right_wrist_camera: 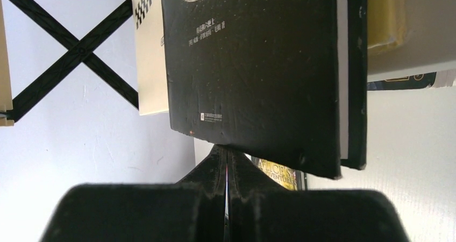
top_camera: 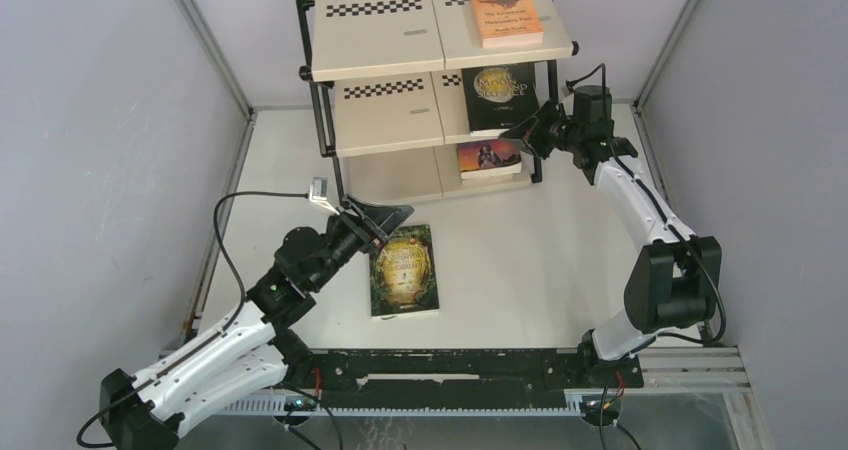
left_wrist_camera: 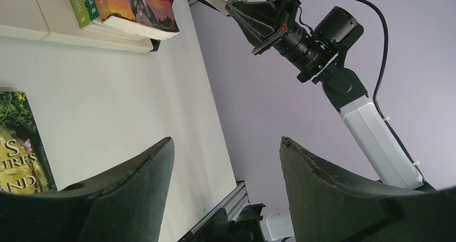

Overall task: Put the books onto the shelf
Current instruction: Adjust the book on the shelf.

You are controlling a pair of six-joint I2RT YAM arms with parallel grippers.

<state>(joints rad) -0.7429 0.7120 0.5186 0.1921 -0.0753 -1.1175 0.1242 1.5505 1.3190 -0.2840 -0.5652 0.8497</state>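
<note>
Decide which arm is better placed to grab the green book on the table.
Left: the left claw hovers open beside the green book; the right claw is shut, away at the shelf.

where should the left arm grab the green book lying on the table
The green book lies flat, cover up, on the table, so only its thin edges offer a pinch. Probably take the left long edge near the far corner, the open left pincer coming in low from the left, since that edge is nearest.
</note>
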